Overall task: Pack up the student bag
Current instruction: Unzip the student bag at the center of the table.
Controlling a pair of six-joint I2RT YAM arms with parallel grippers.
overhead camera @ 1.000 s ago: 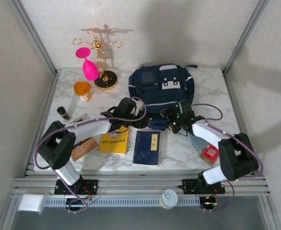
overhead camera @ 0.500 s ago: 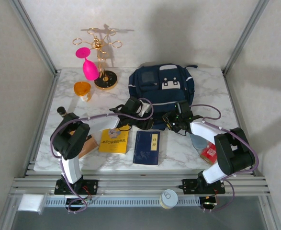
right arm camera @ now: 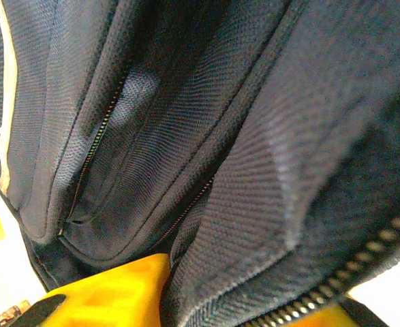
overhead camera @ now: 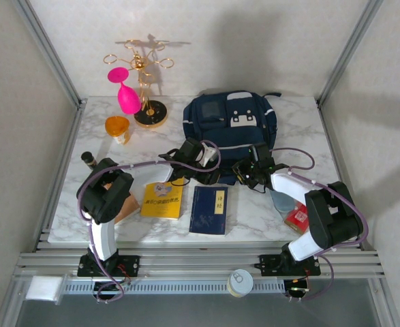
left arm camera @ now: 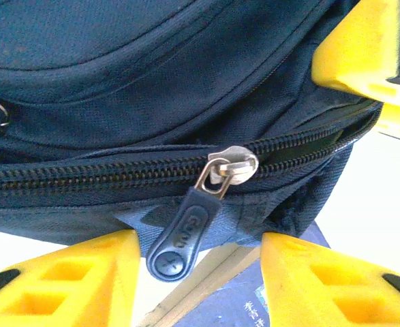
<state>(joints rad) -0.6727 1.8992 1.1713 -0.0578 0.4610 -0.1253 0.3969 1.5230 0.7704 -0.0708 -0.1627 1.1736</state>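
The student bag (overhead camera: 230, 129) is lying flat at the back middle of the marble tabletop (overhead camera: 291, 116), its front pockets facing up and its near edge turned towards the arms; the left claw (overhead camera: 198, 155) is sitting at the left part of that near edge and the right claw (overhead camera: 249, 170) at the right part, the two near each other.

In the left wrist view the left claw (left arm camera: 201, 253) is standing with its yellow fingers (left arm camera: 70, 279) apart, one on each side of the dark blue zip pull (left arm camera: 182, 235); the pull is hanging from the silver slider (left arm camera: 230, 163) down into the gap, close against the left-hand finger and clear of the other, so nothing is being clamped; right of the slider the zip is gaping a little, while left of it the teeth are meshing; a third yellow finger (left arm camera: 360, 48) is showing at the upper right, against the bag's fabric.

In the right wrist view the right claw (right arm camera: 234, 303) is pinching a fold of the bag's navy cloth, with a run of zip teeth (right arm camera: 363, 255) lying between its fingers.

Just in front of the bag a yellow book (overhead camera: 162, 199) and a navy book (overhead camera: 210, 209) are lying side by side; a pink glass (overhead camera: 127, 95), a gold stand (overhead camera: 148, 102) and an orange cup (overhead camera: 118, 128) are sitting at the far left, well apart from the bag.
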